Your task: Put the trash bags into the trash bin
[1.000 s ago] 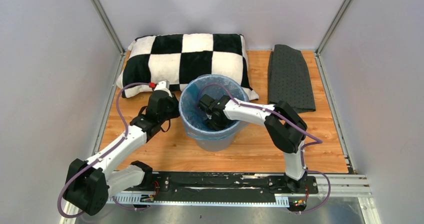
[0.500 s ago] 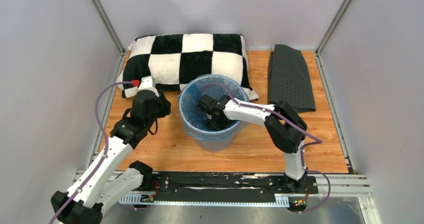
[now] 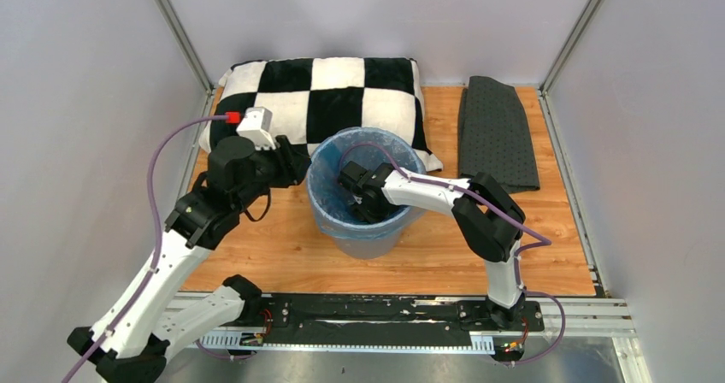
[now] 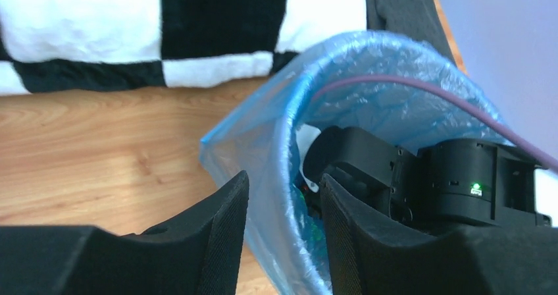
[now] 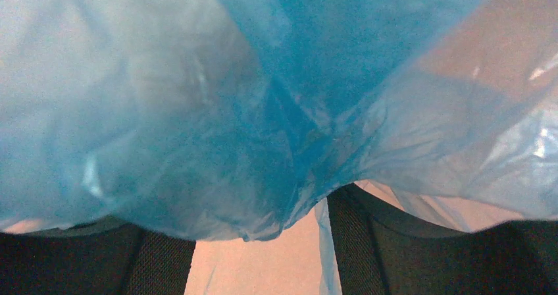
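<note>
Sitting at top mid of the frame is the checked pillow [image 3: 325, 101]. Grey bin [image 3: 368, 244] stands at center w/ the blue bag [image 3: 327, 182] inside it. Left gripper [image 4: 283, 189], fingers spread, straddles the bag's left rim. Right gripper [image 5: 256, 262], also spread, is down inside the bin, bag draped on it.

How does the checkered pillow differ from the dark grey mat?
The pillow is thick, plush and black-and-white checkered; the mat is thin, flat and dark grey with dots. The pillow lies crosswise behind the bin; the mat lies lengthwise at the right edge. Both rest on the wooden table.
</note>
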Controlling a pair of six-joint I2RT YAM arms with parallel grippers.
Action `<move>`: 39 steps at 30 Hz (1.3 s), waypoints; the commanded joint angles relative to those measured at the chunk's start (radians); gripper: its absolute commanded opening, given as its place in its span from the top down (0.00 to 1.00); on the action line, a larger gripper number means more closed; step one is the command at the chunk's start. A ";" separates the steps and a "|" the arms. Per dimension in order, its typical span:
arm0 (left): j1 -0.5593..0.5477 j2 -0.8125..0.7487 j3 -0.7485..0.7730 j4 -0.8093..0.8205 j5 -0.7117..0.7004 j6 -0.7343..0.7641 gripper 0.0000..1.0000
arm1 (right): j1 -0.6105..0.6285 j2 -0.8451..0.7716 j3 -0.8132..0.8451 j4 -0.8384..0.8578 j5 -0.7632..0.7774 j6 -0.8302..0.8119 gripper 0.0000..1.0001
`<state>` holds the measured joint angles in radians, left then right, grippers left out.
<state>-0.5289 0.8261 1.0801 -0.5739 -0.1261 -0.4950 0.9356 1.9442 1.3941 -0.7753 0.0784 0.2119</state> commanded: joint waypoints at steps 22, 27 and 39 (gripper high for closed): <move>-0.165 0.163 0.049 -0.107 -0.134 0.058 0.82 | 0.013 -0.011 0.058 -0.066 0.013 -0.019 0.28; -0.174 0.170 0.047 -0.109 -0.148 0.058 0.86 | 0.022 -0.014 0.056 -0.072 0.010 -0.014 0.28; -0.177 0.170 0.038 -0.110 -0.155 0.056 0.86 | -0.025 -0.064 0.022 -0.062 -0.024 -0.031 0.27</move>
<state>-0.6910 0.9874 1.1130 -0.6529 -0.2932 -0.4557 0.9367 1.9091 1.4277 -0.8337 0.0547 0.1898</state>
